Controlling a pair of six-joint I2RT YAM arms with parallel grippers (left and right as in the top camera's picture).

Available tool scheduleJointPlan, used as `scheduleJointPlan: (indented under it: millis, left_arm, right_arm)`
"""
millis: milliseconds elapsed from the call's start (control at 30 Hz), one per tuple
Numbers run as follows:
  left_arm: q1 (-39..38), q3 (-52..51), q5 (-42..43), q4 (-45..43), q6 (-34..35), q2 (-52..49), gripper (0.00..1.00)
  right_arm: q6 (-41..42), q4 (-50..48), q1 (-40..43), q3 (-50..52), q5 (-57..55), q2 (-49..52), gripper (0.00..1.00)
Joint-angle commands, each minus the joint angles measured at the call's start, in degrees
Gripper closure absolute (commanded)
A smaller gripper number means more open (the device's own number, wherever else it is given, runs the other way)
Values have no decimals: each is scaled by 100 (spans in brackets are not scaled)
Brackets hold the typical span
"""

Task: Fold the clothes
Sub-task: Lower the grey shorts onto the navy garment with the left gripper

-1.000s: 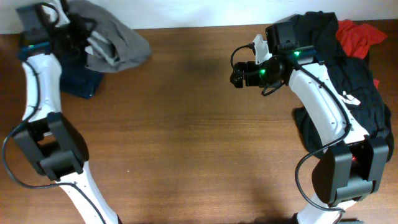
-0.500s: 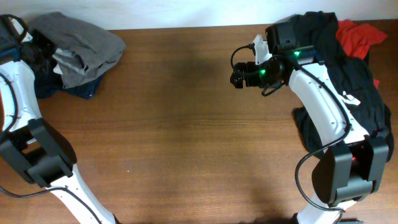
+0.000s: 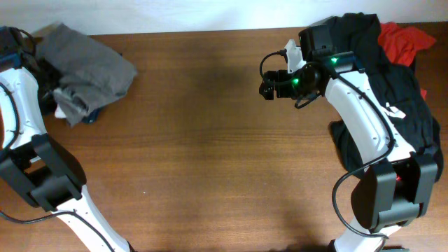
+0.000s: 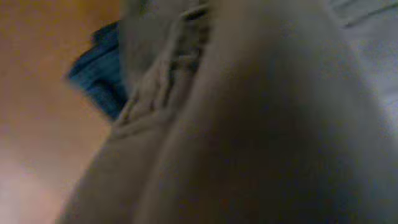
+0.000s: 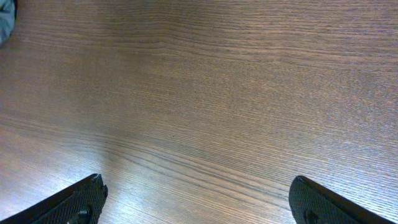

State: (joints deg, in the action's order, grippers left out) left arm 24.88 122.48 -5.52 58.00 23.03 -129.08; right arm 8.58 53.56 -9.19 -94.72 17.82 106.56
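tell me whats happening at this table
The left gripper is at the far left corner of the table, close against the bundled grey shorts, which lie on a blue garment; whether it grips them cannot be told. The right gripper hangs open over bare wood, holding nothing. A pile of black clothes and a red garment lie by the right arm.

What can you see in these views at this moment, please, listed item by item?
shorts: one pair, grey, crumpled at the table's far left corner
blue garment: one, dark blue, partly under the shorts
black clothes: one pile, black, right edge of the table
red garment: one, red, far right corner beside the black clothes
table: one, brown wood
left arm: one, white and black, left edge, its end against the shorts
right arm: one, white and black, right side
right gripper: one, black, open above bare table
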Motion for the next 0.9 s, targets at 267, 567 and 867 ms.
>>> scheduleJointPlan:
  millis: [267,567,867]
  left_arm:
    - [24,210,503,188,-2463,417,34]
    - [-186,374,1045,-199,-4675,813,30]
    - [-168,367,953,-1043,-4824,616,40]
  right_arm:
    - [-17,4,26,-9,-11,-118,2]
    - [-15,4,26,-9,-11,-118,2]
    - [-17,2,26,-9,-11,-118,2]
